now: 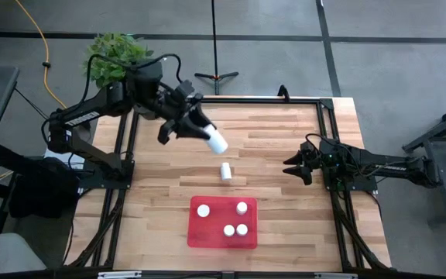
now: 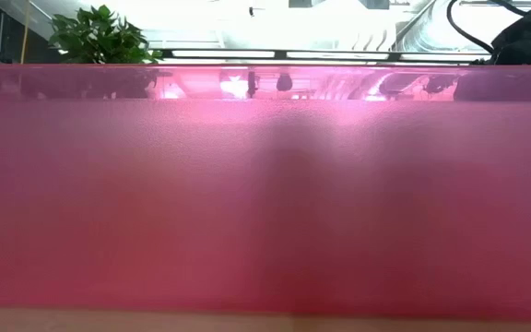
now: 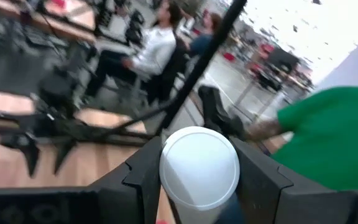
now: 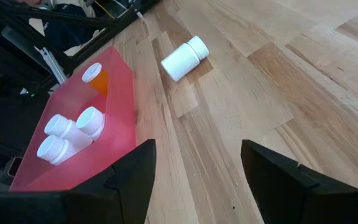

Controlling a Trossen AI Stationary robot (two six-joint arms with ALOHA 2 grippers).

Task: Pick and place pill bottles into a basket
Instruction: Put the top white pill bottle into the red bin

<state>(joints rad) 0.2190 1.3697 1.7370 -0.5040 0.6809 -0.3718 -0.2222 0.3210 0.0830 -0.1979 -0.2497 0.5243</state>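
Observation:
My left gripper hangs above the table's far left part, shut on a white pill bottle, whose round white end faces the left wrist camera. Another white pill bottle lies on its side on the wood, just beyond the basket. The red basket rests near the table's near edge with several white-capped pill bottles standing in it, one of them amber. Its wall fills the low view. My right gripper waits open at the table's right side. My left gripper pinches the white pill bottle by its two sides between its two fingers. The fingers reach out nearly level from the table's far left, and the bottle lies along them, sticking out past their tips. It is lifted clear of the table.
A potted plant stands past the far left corner, and a tripod stand beyond the far edge. A dark frame rims the table. People sit in the room behind. Bare wood lies between the basket and my right arm.

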